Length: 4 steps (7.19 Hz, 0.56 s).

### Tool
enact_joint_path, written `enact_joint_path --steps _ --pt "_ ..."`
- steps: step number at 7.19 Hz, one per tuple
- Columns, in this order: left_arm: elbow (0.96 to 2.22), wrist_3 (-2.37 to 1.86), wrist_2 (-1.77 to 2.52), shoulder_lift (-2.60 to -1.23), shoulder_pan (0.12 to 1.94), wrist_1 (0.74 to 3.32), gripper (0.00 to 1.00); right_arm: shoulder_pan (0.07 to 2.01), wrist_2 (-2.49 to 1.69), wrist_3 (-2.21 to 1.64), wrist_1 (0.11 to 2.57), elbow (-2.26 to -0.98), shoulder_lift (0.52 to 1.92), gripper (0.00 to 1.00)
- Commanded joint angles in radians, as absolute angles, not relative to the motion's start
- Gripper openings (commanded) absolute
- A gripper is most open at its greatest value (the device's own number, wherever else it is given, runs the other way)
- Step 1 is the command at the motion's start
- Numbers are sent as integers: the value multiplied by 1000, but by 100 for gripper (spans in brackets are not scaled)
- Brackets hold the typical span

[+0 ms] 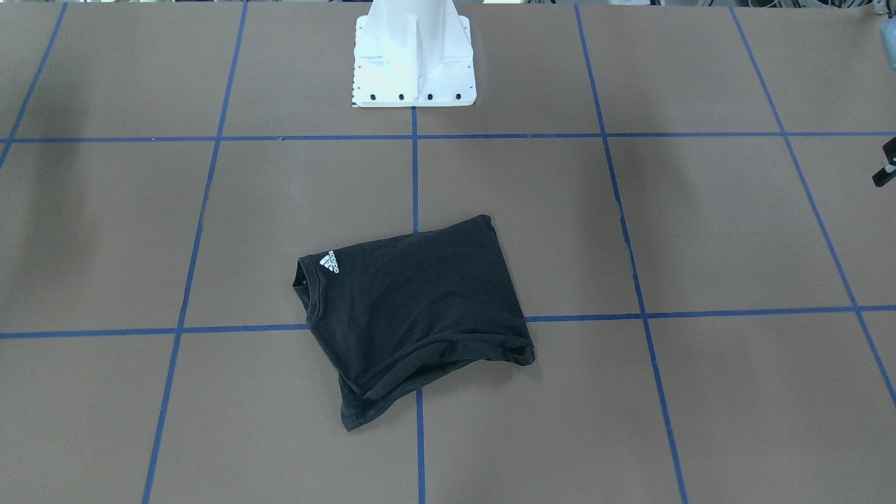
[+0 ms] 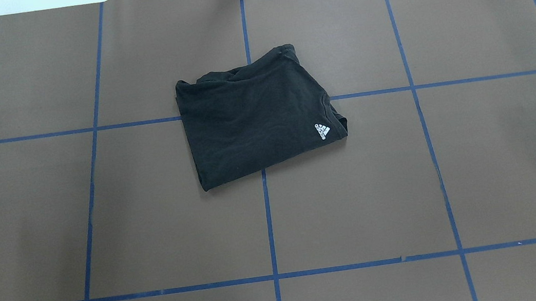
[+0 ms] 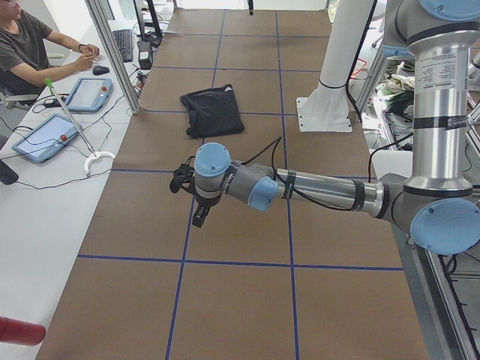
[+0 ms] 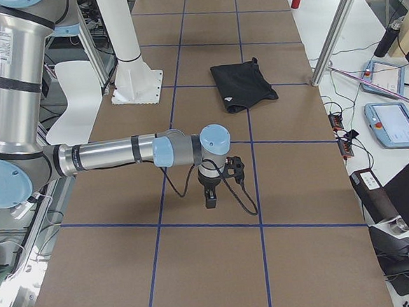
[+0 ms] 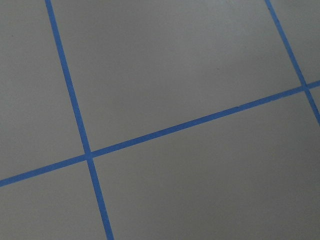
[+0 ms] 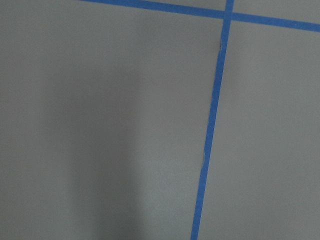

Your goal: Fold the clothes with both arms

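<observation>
The black t-shirt point(image 1: 413, 308) lies folded into a rough rectangle in the middle of the table, its small white logo point(image 1: 330, 262) facing up near the collar. It also shows in the overhead view point(image 2: 254, 121) and both side views point(image 3: 212, 112) point(image 4: 242, 86). The printed side is showing. My left gripper point(image 3: 199, 217) hangs pointing down over bare table, well away from the shirt. My right gripper point(image 4: 211, 199) does the same at the other end. I cannot tell whether either is open or shut. Both wrist views show only table.
The brown table point(image 2: 101, 219) is marked with blue tape lines. The white pedestal base point(image 1: 413, 63) stands at the robot's edge. A person point(image 3: 30, 52) sits at a side desk with tablets point(image 3: 45, 135). A black part point(image 1: 885, 168) shows at the front view's right edge.
</observation>
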<state>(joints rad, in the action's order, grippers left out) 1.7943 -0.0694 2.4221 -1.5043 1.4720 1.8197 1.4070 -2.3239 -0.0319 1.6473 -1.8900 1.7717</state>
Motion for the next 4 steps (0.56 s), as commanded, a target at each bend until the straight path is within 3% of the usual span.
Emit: enact_joint_path --steps 1,4 --pt "1841 -64 2348 -1496 1482 1810 99 1413 -2332 -34 1655 -1879 1729 100" --pt "1848 -71 2296 -1494 1483 1798 99 1414 -2290 -37 1644 -1830 1732 100"
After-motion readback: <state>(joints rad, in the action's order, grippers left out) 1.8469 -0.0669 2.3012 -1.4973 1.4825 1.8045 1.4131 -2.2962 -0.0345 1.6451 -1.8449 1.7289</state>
